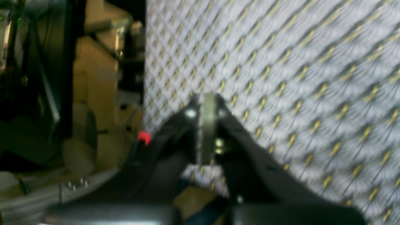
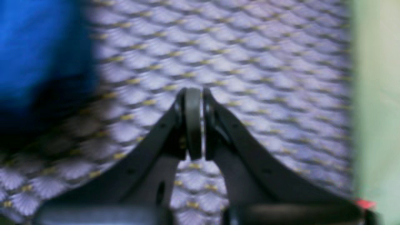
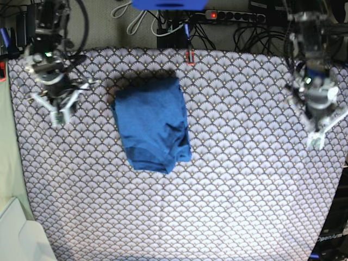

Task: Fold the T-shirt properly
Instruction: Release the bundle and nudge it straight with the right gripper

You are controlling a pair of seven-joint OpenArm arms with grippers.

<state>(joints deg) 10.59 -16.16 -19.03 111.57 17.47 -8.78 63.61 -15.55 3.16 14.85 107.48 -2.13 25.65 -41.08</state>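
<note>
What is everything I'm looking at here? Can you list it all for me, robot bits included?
T-shirt: one, medium blue, folded into a compact bundle left of the table's middle in the base view.
Table cover: one, purple-grey with a scallop pattern, spread over the whole table.
Power strip: one, dark with a red light, behind the far edge of the table.
Cables: several, black and white, behind the far edge.
Right gripper: one, black, shut and empty, above the cover left of the shirt in the base view.
Left gripper: one, black, shut and empty, above the cover near the opposite edge.
</note>
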